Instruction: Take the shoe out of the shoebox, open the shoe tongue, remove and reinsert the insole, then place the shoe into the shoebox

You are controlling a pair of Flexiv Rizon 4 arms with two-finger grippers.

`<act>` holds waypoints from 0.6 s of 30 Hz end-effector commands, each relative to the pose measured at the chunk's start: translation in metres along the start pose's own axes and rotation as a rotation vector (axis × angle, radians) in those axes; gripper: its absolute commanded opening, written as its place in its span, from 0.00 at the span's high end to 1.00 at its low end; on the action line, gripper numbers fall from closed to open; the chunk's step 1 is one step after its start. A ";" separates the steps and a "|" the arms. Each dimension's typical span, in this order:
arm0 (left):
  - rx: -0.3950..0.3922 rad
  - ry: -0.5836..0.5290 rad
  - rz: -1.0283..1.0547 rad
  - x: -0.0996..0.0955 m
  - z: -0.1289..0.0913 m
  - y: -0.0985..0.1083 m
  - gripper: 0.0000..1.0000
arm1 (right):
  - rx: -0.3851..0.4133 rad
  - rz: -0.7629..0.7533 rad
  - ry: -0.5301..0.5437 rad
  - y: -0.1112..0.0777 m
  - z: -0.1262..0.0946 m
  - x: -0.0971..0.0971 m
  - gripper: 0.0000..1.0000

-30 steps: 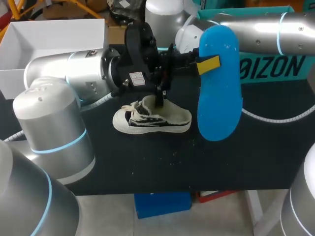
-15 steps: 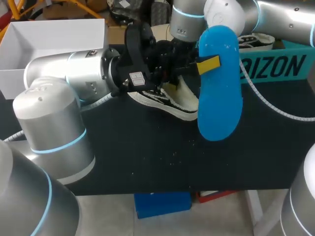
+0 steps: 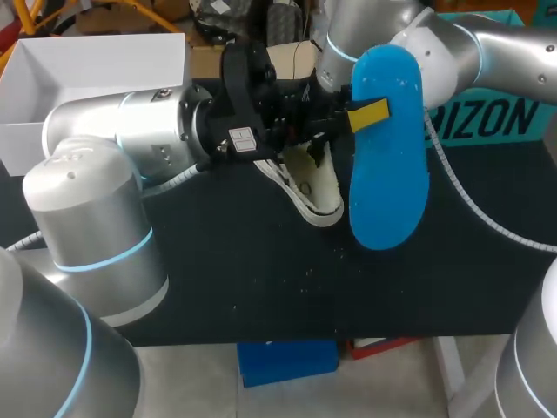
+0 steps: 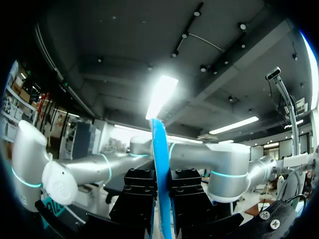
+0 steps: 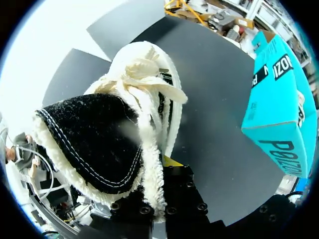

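Head view first: the shoe (image 3: 315, 187) is out of the teal shoebox, which sits open at the far right of the black bench (image 3: 261, 287). The blue insole (image 3: 387, 174) is out too, so by my reading the first half is done. What remains is sliding the insole back in and boxing the shoe. The left arm (image 3: 130, 131) stretches across from the left, and the left claw (image 3: 361, 116) pinches the insole by its edge, holding it upright above the bench, right of centre. Just left of it the shoe hangs tilted off the bench, toe dipping toward the near side, at the end of the right arm (image 3: 452, 43), which comes in from the far right. It is a cream low-top with black patches and a white sole. Left wrist view now: the insole (image 4: 159, 164) stands edge-on, a thin blue blade clamped from both sides between the left claw's black fingers. Over to the right wrist view: the right claw (image 5: 159, 194) is closed on the shoe's fleecy cream rim, one yellow tip peeking out beside it. The shoe (image 5: 99, 144) shows a fuzzy black panel with white stitching, and its white laces are bunched ahead. The teal box (image 5: 279, 114) stands on the bench beyond.
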State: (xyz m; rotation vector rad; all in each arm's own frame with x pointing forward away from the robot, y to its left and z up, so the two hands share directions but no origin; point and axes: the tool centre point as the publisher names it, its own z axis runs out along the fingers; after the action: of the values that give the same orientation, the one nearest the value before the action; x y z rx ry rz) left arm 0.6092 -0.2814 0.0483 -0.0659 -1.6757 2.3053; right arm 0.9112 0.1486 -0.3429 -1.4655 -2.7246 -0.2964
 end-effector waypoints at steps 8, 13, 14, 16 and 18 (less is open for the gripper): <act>0.002 -0.006 0.002 0.001 0.003 0.001 1.00 | -0.079 0.340 -0.189 -0.005 0.003 0.002 1.00; 0.002 -0.006 0.002 0.001 0.003 0.001 1.00 | -0.052 0.345 -0.197 -0.008 0.016 0.001 1.00; 0.002 -0.006 0.002 0.001 0.003 0.001 1.00 | -0.050 0.342 -0.199 -0.008 0.019 0.001 1.00; 0.002 -0.006 0.002 0.001 0.003 0.001 1.00 | -0.038 0.344 -0.202 -0.010 0.026 0.001 1.00; 0.002 -0.006 0.002 0.001 0.003 0.001 1.00 | -0.031 0.349 -0.198 -0.011 0.032 0.001 1.00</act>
State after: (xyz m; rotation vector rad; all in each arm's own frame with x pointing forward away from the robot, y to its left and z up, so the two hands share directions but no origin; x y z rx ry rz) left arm 0.6091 -0.2814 0.0483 -0.0659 -1.6757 2.3053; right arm 0.8979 0.1433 -0.3666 -2.0360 -2.5469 -0.2014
